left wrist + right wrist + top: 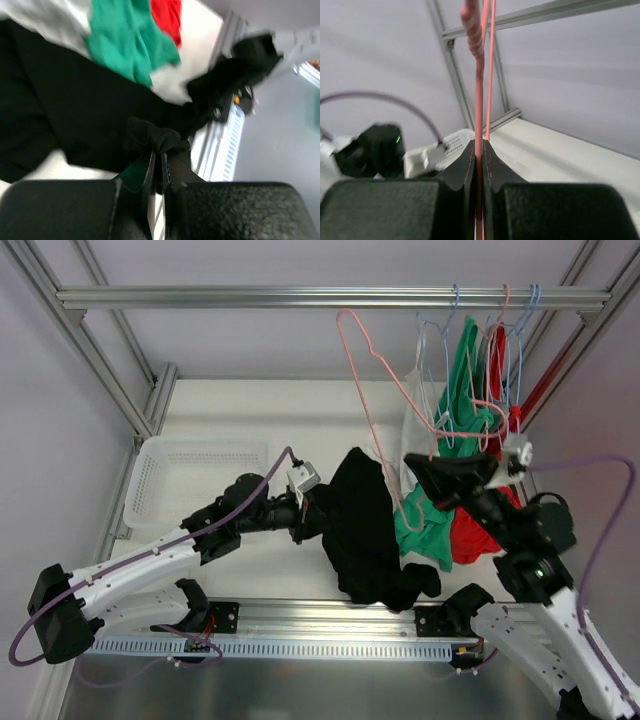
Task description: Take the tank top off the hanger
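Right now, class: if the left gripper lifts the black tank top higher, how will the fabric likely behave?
The black tank top will probably stay floppy: it hangs in soft folds from the left gripper. It seems light, since a small pinched bunch carries it. It may drag, as its hem lies on the table.

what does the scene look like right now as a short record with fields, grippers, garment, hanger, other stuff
left gripper: shut on a bunched fold of the black tank top
right gripper: shut on the pink hanger
black tank top: hangs between the arms, lower end on the table; the pictures do not settle whether it is fully off the hanger
pink hanger: off the rail, tilted, held up
rail: other hangers with green garment and red garment
white basket: far left on table
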You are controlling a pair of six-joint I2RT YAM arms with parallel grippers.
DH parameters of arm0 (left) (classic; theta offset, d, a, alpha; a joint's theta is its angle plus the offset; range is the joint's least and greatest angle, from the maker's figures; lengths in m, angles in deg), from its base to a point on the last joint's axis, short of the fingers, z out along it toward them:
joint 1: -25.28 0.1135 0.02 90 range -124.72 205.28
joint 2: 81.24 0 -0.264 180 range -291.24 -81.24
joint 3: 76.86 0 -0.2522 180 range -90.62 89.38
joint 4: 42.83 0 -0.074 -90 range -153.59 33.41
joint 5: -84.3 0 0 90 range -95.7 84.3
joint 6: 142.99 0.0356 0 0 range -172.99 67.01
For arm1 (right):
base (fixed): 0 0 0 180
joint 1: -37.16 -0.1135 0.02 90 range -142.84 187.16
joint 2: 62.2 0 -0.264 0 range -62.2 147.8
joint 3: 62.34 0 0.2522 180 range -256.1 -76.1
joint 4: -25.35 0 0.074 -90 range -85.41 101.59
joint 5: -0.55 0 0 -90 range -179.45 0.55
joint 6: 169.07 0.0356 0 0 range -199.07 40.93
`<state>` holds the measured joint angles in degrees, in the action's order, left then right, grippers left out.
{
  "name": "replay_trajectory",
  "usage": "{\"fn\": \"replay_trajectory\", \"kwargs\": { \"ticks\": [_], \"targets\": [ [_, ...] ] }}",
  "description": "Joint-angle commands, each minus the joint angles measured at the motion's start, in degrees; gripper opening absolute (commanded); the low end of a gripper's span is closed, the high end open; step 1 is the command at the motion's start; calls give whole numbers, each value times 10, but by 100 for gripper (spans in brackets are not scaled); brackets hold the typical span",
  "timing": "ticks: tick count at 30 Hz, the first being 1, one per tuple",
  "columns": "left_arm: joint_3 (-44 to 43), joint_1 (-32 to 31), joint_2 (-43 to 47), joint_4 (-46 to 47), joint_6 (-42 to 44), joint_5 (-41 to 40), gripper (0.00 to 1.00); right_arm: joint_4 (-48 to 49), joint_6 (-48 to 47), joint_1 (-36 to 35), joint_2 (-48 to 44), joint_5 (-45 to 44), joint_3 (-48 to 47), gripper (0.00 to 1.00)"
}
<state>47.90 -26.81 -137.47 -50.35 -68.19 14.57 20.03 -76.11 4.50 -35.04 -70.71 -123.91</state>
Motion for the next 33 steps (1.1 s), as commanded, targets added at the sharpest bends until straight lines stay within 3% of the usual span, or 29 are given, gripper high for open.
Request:
{"fn": "replay_trajectory", "kwargs": {
  "ticks": [1, 3, 4, 5, 7, 8, 9, 11, 16, 17, 25, 33],
  "targets": [
    [59, -8, 13, 118, -38, 80, 0, 344, 71, -3, 84, -112, 22, 0],
    [82, -11, 7, 102, -63, -9, 0, 345, 73, -5, 119, -149, 11, 0],
    [83, -11, 3, 87, -73, -45, 0, 292, 72, -6, 123, -153, -29, 0],
    [78, -11, -5, 70, -83, -74, 0, 141, 69, -6, 127, -162, -59, 0],
    [67, -11, -13, 21, -87, -140, 0, -17, 42, -11, 149, -167, -124, 0],
    [56, -11, -20, 10, -88, -155, 0, -146, 37, -13, 158, -178, -170, 0],
    [51, -11, -22, -3, -85, -171, 7, -199, 36, -15, 175, -191, -188, 0],
    [38, -11, -27, -19, -74, -180, 33, -312, 31, -20, 189, -233, -215, 0],
    [-20, -11, -19, -86, -58, -199, 95, -418, 6, -31, 241, -280, -265, 0],
    [-29, -12, -13, -93, -56, -198, 99, -435, -2, -31, 254, -283, -279, 0],
    [-16, -12, 38, -126, -58, -217, 99, -487, -45, -31, 421, -327, -505, 0],
    [-5, -12, 59, -149, -59, -233, 99, -532, -82, -39, 654, -389, -764, 0]
  ]
}}
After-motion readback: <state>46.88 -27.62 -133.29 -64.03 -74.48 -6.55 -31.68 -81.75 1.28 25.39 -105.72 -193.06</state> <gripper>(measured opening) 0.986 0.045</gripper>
